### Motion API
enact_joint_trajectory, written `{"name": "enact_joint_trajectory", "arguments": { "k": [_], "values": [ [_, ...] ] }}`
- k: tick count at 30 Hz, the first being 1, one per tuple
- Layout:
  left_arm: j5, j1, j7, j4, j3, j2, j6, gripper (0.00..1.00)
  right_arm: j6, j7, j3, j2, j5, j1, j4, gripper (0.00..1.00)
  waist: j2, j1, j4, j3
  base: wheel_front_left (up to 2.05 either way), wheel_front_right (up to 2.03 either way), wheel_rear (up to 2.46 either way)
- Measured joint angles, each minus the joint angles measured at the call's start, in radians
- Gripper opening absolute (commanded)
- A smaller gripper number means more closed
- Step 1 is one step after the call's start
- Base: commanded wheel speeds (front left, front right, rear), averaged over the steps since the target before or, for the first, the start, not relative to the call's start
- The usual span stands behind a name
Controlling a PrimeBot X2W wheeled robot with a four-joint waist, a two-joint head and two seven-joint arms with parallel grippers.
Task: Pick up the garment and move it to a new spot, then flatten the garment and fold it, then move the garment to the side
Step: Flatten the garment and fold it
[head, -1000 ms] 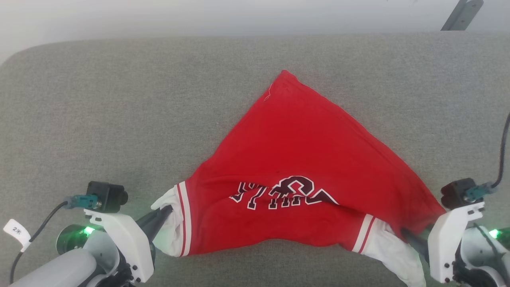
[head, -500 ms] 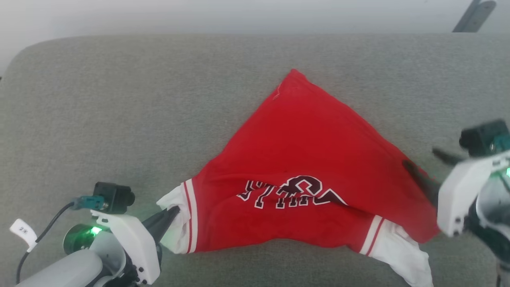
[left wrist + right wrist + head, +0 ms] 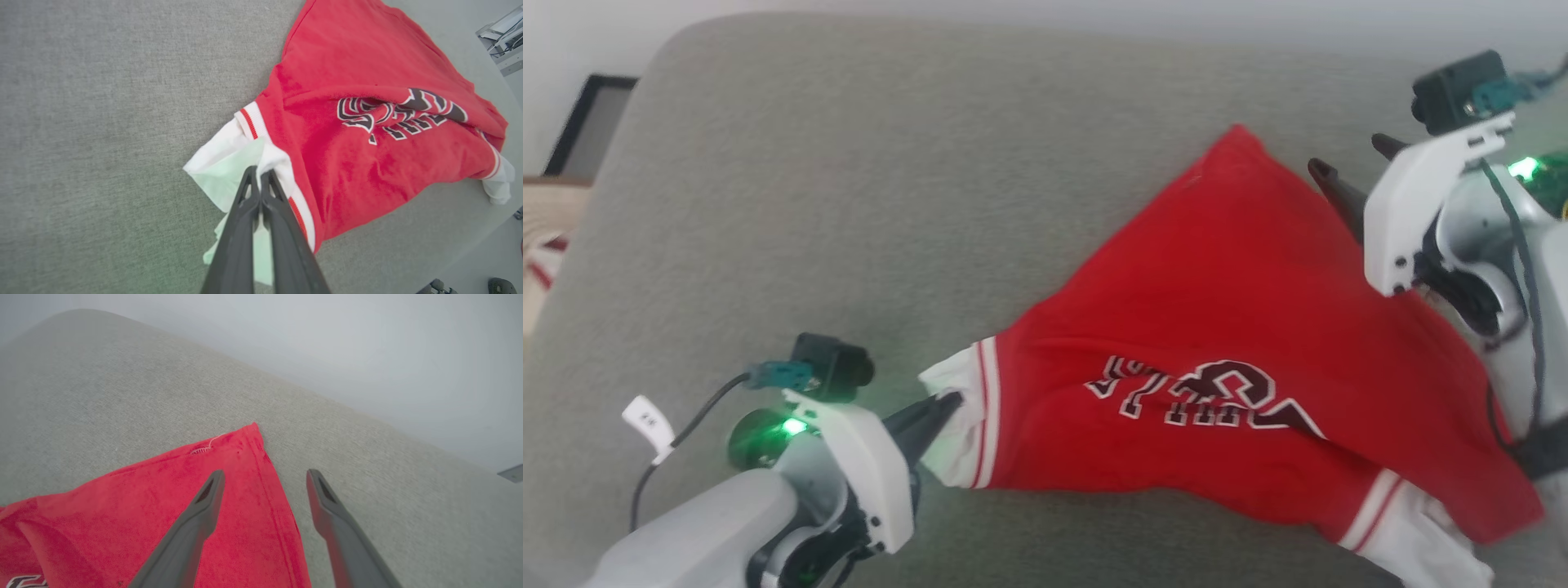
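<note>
Backing onto a pale wall, the grey surface bears the garment.

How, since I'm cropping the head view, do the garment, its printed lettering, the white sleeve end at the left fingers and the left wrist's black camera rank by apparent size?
1. garment
2. printed lettering
3. white sleeve end and black camera: they look about alike, and the camera may sit nearer the lens, so unranked.
</note>
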Motion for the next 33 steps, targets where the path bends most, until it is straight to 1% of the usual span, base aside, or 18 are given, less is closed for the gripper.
{"name": "enact_joint_trajectory", "arguments": {
  "k": [6, 10, 15, 20, 21, 22, 24, 27, 30, 33],
  "values": [
    [0.018, -0.05, 0.012, 0.051, -0.021, -0.068, -0.046, 0.0, 0.0, -0.029, 0.114, -0.006, 0.0, -0.169, 0.291, 1.0, 0.0, 0.0, 0.082, 0.036, 0.0, 0.0, 0.0],
    [0.038, -0.078, 0.013, 0.093, -0.031, -0.11, -0.075, 0.0, 0.0, -0.007, 0.206, -0.018, 0.002, -0.25, 0.451, 1.0, 0.0, 0.0, 0.13, 0.063, 0.0, 0.0, 0.0],
    [0.04, -0.1, 0.011, 0.142, -0.039, -0.149, -0.11, 0.0, 0.0, 0.039, 0.307, -0.033, 0.025, -0.325, 0.585, 1.0, 0.0, 0.0, 0.173, 0.089, 0.0, 0.0, 0.0],
    [0.04, -0.11, 0.006, 0.184, -0.041, -0.169, -0.136, 0.0, -0.001, 0.127, 0.401, -0.048, 0.099, -0.37, 0.642, 1.0, 0.0, 0.0, 0.191, 0.102, 0.0, 0.0, 0.0],
    [0.04, -0.114, 0.005, 0.192, -0.041, -0.171, -0.142, 0.0, -0.003, 0.151, 0.418, -0.053, 0.118, -0.377, 0.645, 0.84, 0.0, 0.0, 0.192, 0.104, 0.0, 0.0, 0.0],
    [0.04, -0.115, 0.003, 0.2, -0.041, -0.172, -0.144, 0.0, -0.004, 0.17, 0.433, -0.058, 0.138, -0.382, 0.645, 0.0, 0.0, 0.0, 0.192, 0.105, 0.0, 0.0, 0.0],
    [0.04, -0.116, 0.002, 0.213, -0.04, -0.173, -0.152, 0.0, -0.002, 0.191, 0.456, -0.067, 0.172, -0.39, 0.644, 0.0, 0.0001, 0.0, 0.191, 0.106, 0.0, 0.0, 0.0],
    [0.04, -0.118, 0.0, 0.225, -0.039, -0.175, -0.156, 0.0, 0.001, 0.175, 0.471, -0.077, 0.19, -0.392, 0.642, 0.0, 0.0, 0.0, 0.186, 0.108, 0.0, 0.0, 0.0],
    [0.039, -0.123, -0.002, 0.239, -0.035, -0.171, -0.162, 0.0, 0.001, 0.132, 0.497, -0.085, 0.211, -0.394, 0.637, 0.0, 0.0, 0.0, 0.173, 0.104, 0.0, 0.0, 0.0],
    [0.038, -0.137, 0.001, 0.243, -0.026, -0.152, -0.163, 0.0, 0.001, 0.094, 0.524, -0.092, 0.239, -0.396, 0.618, 0.0, 0.0, 0.0, 0.154, 0.093, 0.0, 0.0, 0.0]
  ]
}}
